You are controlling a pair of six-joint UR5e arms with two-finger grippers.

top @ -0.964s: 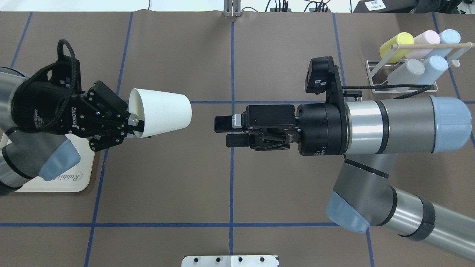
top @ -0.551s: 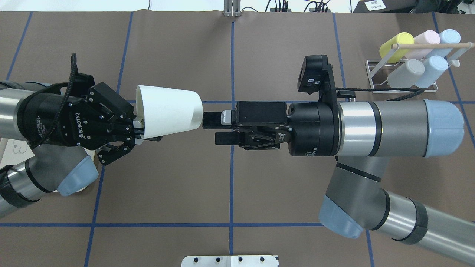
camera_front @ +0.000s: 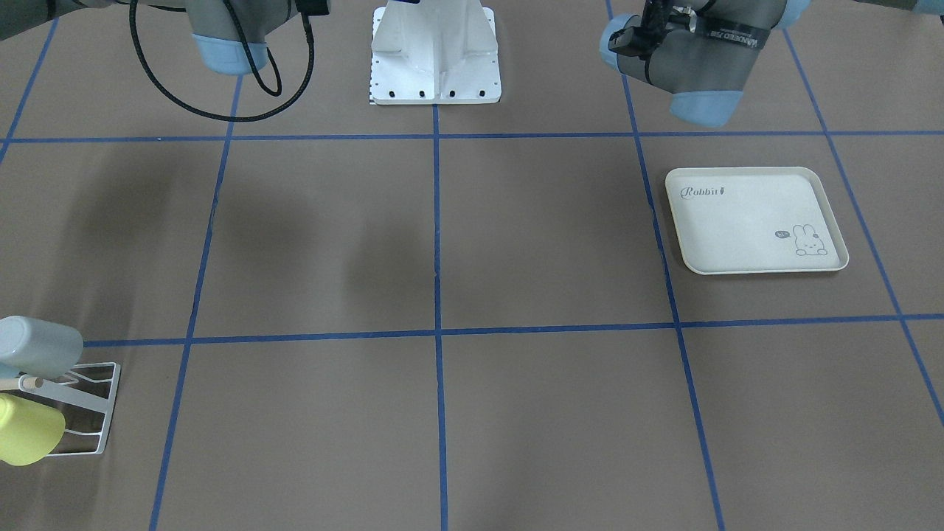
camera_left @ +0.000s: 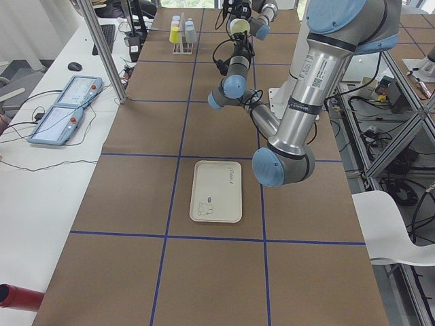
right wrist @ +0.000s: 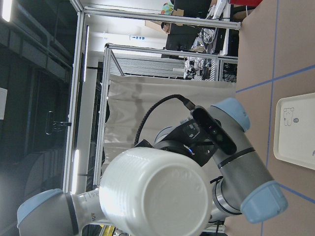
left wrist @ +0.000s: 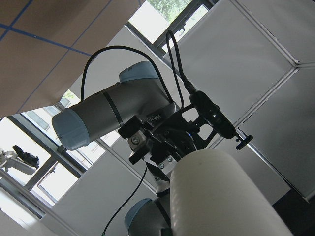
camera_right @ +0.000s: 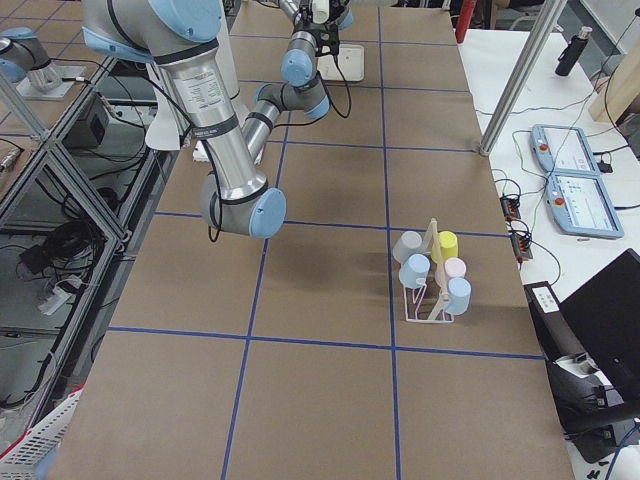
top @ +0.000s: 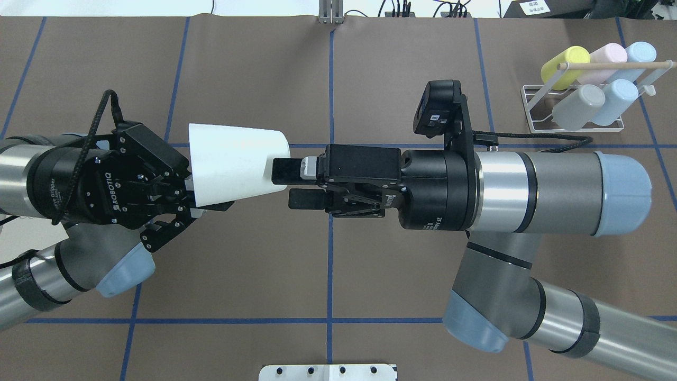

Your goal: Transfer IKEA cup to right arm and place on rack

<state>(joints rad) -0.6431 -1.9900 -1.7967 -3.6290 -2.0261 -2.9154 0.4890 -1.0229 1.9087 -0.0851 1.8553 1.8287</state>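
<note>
The white IKEA cup (top: 232, 164) lies on its side in the air over the table's middle, base pointing to the right arm (top: 534, 185). My left gripper (top: 194, 197) is shut on its rim. My right gripper (top: 294, 184) is open at the cup's base, one black finger (top: 284, 170) overlapping the base edge, the other just below it. I cannot tell whether they touch. The left wrist view shows the cup (left wrist: 221, 196) with the right gripper behind it. The cup's base (right wrist: 157, 196) is in the lower middle of the right wrist view. The white wire rack (top: 529, 106) stands at the far right.
Several pastel cups (top: 582, 100) lie on the rack under its wooden peg (top: 608, 65). A cream rabbit-print tray (camera_front: 752, 221) lies bare on the robot's left side of the table. A white base plate (camera_front: 435, 66) sits at the robot's edge. Blue tape lines cross the brown mat.
Both arms have moved toward each other. The gap between the cup's base and the right gripper's fingers has closed. The right gripper stays open, the left stays shut on the rim.
</note>
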